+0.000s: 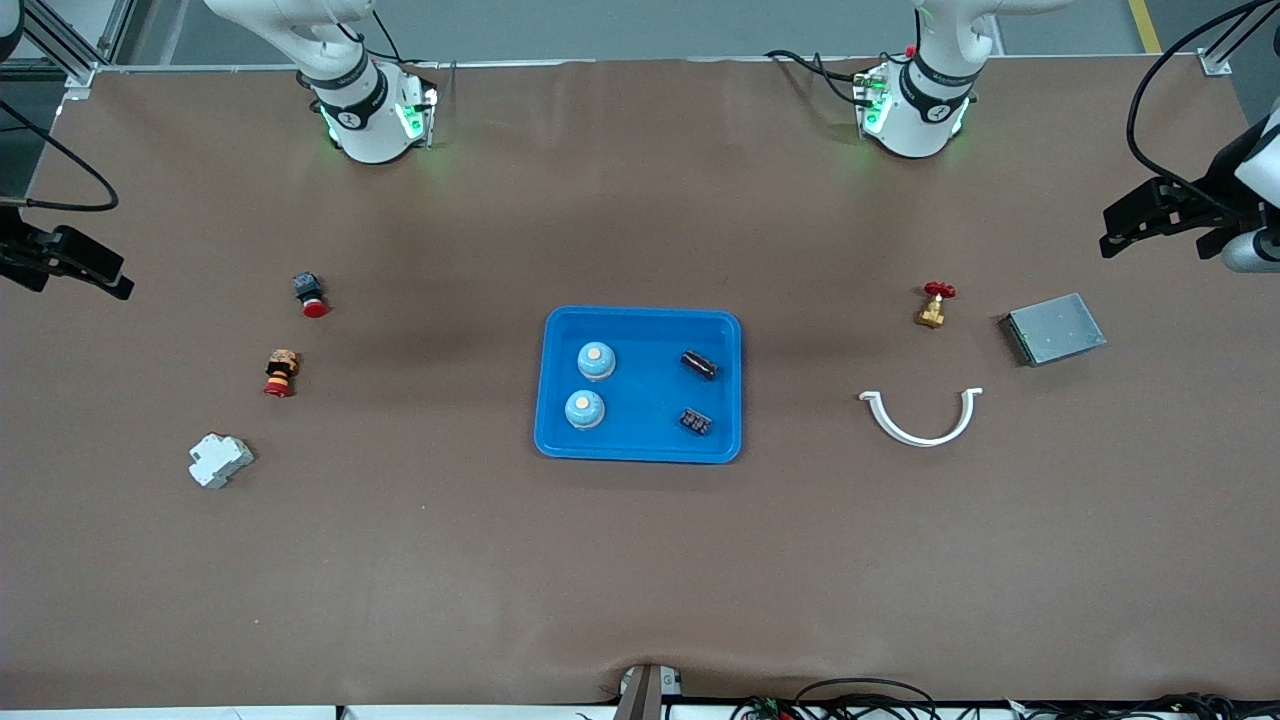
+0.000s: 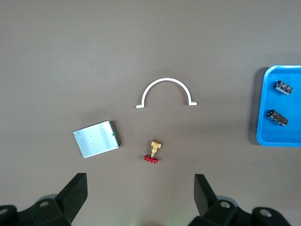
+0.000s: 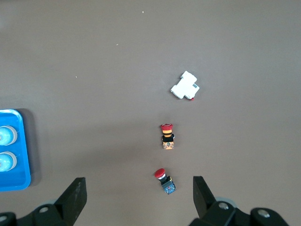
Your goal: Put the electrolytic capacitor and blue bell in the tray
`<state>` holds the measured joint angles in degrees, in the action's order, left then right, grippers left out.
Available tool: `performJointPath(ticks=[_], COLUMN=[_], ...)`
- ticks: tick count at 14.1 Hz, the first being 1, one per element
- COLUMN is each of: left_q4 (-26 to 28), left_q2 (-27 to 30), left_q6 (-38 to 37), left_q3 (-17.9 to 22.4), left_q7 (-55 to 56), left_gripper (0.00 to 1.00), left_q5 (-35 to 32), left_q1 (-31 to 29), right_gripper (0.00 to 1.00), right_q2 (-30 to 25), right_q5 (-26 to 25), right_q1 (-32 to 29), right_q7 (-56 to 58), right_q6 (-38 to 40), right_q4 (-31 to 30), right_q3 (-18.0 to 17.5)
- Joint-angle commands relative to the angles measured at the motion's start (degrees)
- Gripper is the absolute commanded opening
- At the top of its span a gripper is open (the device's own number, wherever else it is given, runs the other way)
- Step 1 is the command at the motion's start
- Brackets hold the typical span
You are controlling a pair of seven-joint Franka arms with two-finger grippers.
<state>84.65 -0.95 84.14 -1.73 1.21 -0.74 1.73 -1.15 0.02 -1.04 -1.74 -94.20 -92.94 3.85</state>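
While both arms wait high over the worktop [image 1: 640, 560]:
Right end effector [image 3: 136, 195]: fingers apart — two red buttons below it.
Tray [image 1: 640, 445]: between the end effectors — holds two blue bells [image 1: 596, 361], two capacitors [image 1: 699, 364].
Left end effector [image 2: 141, 195]: fingers apart, over the brass valve [image 2: 153, 151].

I see the bright-blue tray [image 1: 640, 318] lying flat at mid-table, with all four task pieces inside it. Two blue bells [image 1: 596, 361] [image 1: 585, 409] stand upright toward the right arm's end of the tray; two dark electrolytic capacitors [image 1: 699, 364] [image 1: 696, 421] lie on their sides toward the left arm's end.
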Motion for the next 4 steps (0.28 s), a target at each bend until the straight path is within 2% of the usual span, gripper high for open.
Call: performJointPath(ticks=[1, 4], left_q4=[1.13, 2.53], left_q2=[1.30, 2.26], left_q6=[-0.73, -0.38], left_q3=[-0.20, -0.29], left_q7=[-0.77, -0.77], left_gripper=[1.00, 1.00], left_q5=[-0.14, 0.12], left_q1=[0.03, 0.03], right_gripper=[1.00, 1.00], right_q2=[0.44, 0.44], right_q5=[-0.11, -0.11], right_q1=[-0.37, -0.28], right_q7=[0.51, 0.42], right_q6=[0.86, 0.86], right_q4=[1.18, 1.09], right_q3=[-0.16, -0.16])
